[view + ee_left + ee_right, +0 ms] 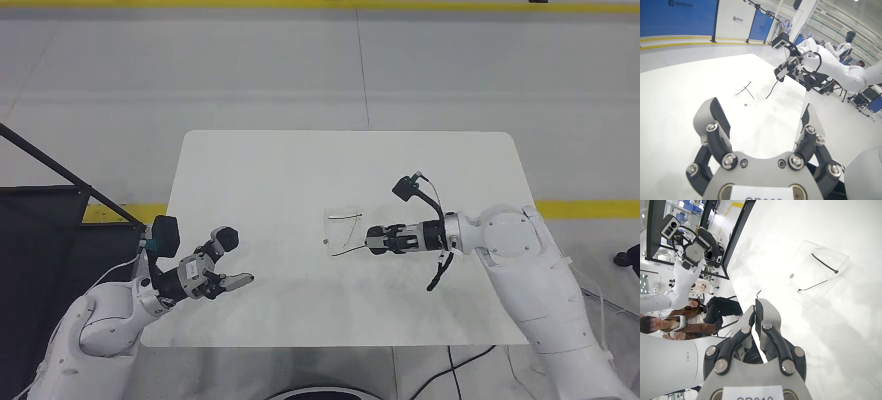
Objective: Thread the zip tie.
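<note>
Right now the right fingers (770,313) are pressed together on a black zip tie (771,89). They pinch it close to one end, so its long tail pokes out past the fingertips. The long tail droops away from them toward the white counter (280,180). Its free tip hangs well above the surface.

Just ahead of those fingertips a clear plastic tray (845,258) lies flat on the counter. A second zip tie (824,263) rests straight inside it, with its small square head at the end nearer the right fingers. A third zip tie (813,286) lies at an angle to that one along the tray's near edge. Its head lies within the tray, but I cannot tell whether its other end sits inside the tray. A small brown scrap (791,276) lies at the tray's far edge, away from the right fingertips.

Meanwhile the left fingers (720,115) are spread wide, held above the counter near its front edge. They are well apart from the right fingers, with the tray and both loose ties far out ahead of their tips.
</note>
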You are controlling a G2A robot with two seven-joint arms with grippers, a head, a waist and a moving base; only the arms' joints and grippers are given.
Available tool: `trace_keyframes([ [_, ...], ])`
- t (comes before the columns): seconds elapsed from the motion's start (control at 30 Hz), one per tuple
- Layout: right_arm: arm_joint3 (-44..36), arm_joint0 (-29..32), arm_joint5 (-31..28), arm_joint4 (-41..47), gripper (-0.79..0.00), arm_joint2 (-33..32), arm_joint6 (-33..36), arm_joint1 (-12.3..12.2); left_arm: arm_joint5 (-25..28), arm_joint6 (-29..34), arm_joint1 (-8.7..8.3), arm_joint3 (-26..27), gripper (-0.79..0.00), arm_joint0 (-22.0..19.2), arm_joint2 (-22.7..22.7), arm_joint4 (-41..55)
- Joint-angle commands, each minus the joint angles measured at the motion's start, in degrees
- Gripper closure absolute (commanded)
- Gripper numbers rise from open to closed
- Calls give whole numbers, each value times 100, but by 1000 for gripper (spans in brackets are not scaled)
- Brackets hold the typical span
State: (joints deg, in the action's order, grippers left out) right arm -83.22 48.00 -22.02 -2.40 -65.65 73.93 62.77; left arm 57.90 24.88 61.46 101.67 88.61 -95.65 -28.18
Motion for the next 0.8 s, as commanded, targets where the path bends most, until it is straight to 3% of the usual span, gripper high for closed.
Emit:
trace_keyframes([
  [0.0,-345,53,142,-68,0,7,25,-19,10,208,-41,63,-785,-145,165,158],
  [0.1,-680,111,356,-126,0,74,27,-32,10,400,-89,78,-785,-238,196,233],
  [0.47,-690,125,357,-126,0,76,-8,-32,-26,378,-88,108,-785,-229,229,214],
  [0.57,-865,120,238,40,0,166,190,-39,10,514,-117,230,-785,-321,487,36],
  [0.77,-1028,-226,426,262,0,333,632,-40,10,816,-261,-10,-785,-974,1353,-10],
])
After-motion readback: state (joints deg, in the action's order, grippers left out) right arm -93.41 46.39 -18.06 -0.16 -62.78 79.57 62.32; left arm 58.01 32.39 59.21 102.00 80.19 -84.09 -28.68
